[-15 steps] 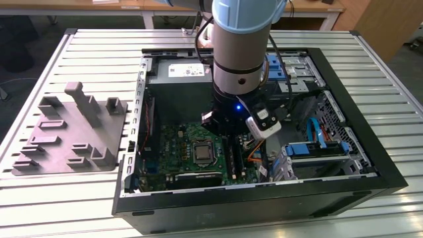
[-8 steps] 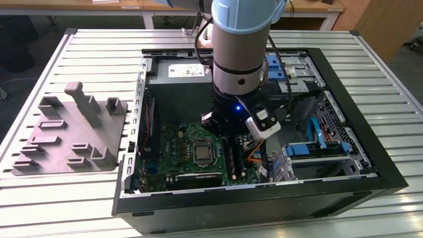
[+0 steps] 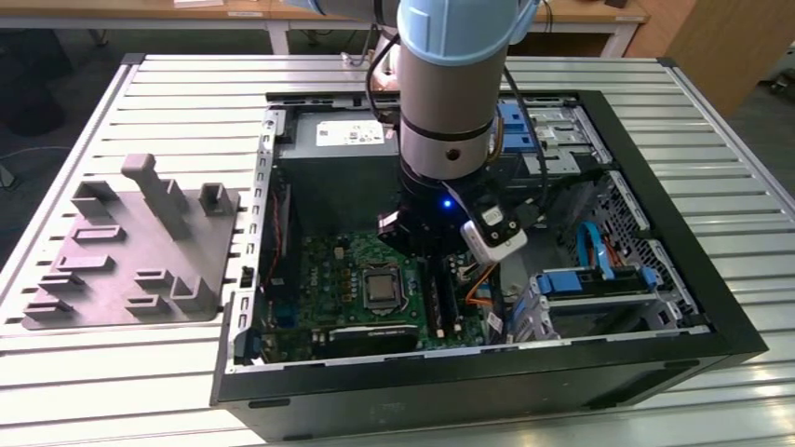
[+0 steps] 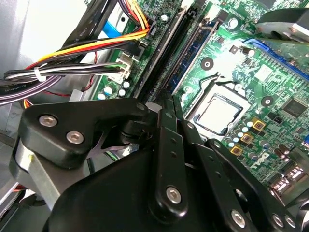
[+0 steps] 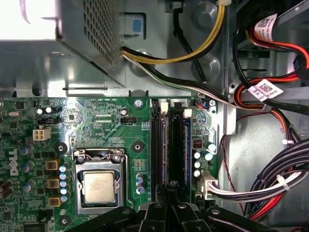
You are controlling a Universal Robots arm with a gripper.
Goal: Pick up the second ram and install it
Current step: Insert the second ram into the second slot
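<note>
My gripper (image 3: 429, 253) is down inside the open computer case (image 3: 695, 307), over the memory slots on the green motherboard (image 5: 96, 121) beside the CPU socket (image 5: 99, 186). In both wrist views its two black fingers (image 4: 166, 145) are pressed together, shut on the second ram (image 5: 167, 150). This thin dark card stands edge-on along the slot line (image 4: 170, 58), running away from the fingertips between the white slot latches (image 5: 164, 107). Whether the card is fully seated in the slot cannot be told. Seen from the first wrist view, my gripper (image 5: 169, 198) is centred on the slots.
Bundled power cables (image 5: 270, 193) and a white connector (image 5: 208, 186) lie close beside the slots. The power supply box (image 5: 63, 38) is at the far end of the board. Blue-tabbed drive brackets (image 3: 597, 279) fill the case's right side in the exterior view. A grey moulded plate (image 3: 130, 247) lies outside the case.
</note>
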